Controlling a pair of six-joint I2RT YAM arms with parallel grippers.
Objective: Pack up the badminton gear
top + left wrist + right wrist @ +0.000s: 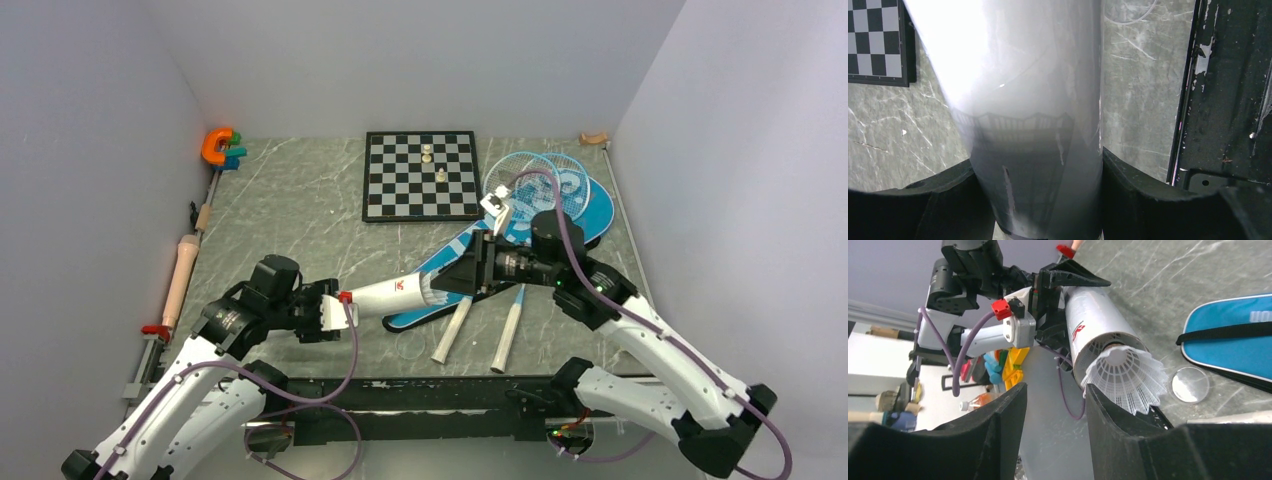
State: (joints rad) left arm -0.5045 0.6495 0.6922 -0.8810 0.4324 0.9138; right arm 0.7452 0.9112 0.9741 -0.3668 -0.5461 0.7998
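Observation:
My left gripper [350, 308] is shut on the closed end of the long white tube [392, 293], holding it above the table with its mouth to the right. In the left wrist view the tube [1023, 100] fills the space between the black fingers [1138, 185]. A white shuttlecock [1125, 377] sits in the tube's mouth [1108, 340] with its skirt sticking out. My right gripper [1053, 402] is open just in front of it, with nothing between the fingers [1118, 425]. Two light-blue rackets [540, 185] lie on the blue bag [598, 210].
A round clear lid [410, 347] lies on the table near the racket handles [508, 338]. The chessboard [420, 175] with two small pieces is at the back. A rolling pin [182, 280] and an orange-green toy [222, 148] lie along the left wall.

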